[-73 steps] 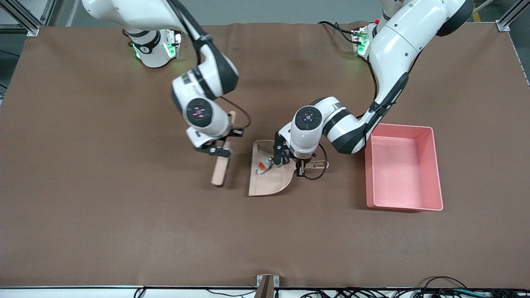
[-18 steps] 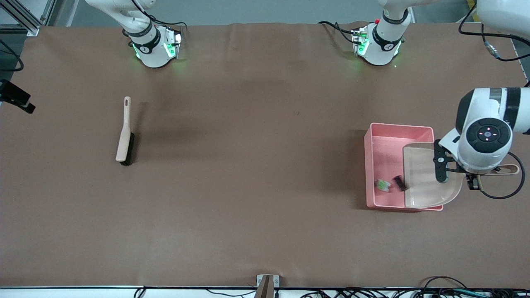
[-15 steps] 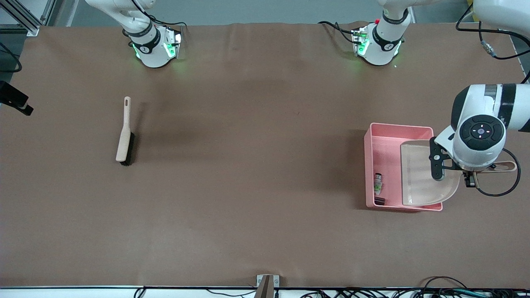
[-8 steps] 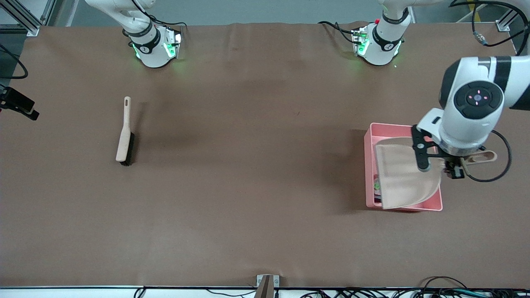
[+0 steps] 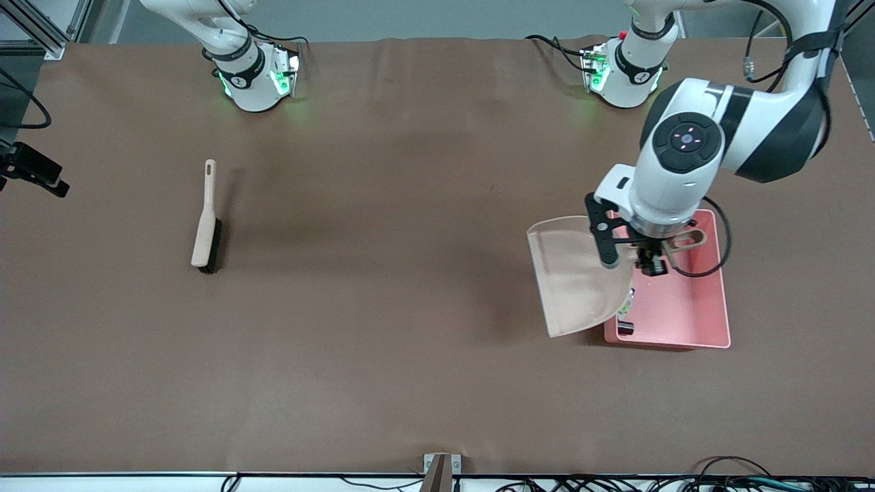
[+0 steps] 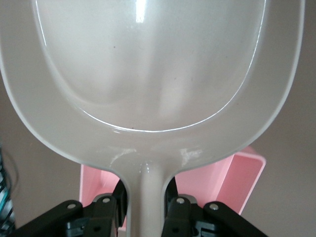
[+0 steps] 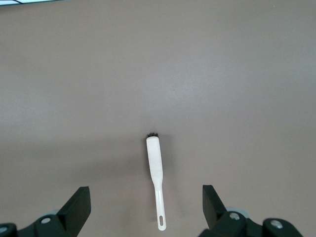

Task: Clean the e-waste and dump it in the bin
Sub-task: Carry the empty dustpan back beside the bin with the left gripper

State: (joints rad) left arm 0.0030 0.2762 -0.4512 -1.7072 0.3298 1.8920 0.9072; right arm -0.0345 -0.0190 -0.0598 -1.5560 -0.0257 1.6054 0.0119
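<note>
**Dustpan in the air over the bin's edge, e-waste inside**

I've got the left gripper (image 5: 646,263) over the bin (image 5: 711,301), clamped tight on the neck of the beige dustpan (image 5: 577,280). In my left wrist view the fingers (image 6: 106,217) pinch that narrow handle from both sides, and the pan's smooth, glossy scoop (image 6: 148,64) fans out from them, rounded at the handle end, with nothing in it. From the front, the dustpan's long axis runs along the counter's length: handle loop over the bin, wide mouth pointing toward the right arm's end, the scoop overhanging the bin's wall and the brown counter (image 5: 410,307) beside it.

The bin is a pink rectangular plastic tub with tall walls, at the left arm's end. The e-waste (image 5: 623,313) lies inside it, in the corner nearest the front camera, just under the dustpan's rim; I can make out a pale piece with green and something dark next to it, no more.

My right gripper (image 7: 147,212) waits high up with its fingers spread wide, over the brush (image 5: 206,220). That brush lies flat on the counter toward the right arm's end, slim pale handle, dark bristles at the end nearer the front camera.
</note>
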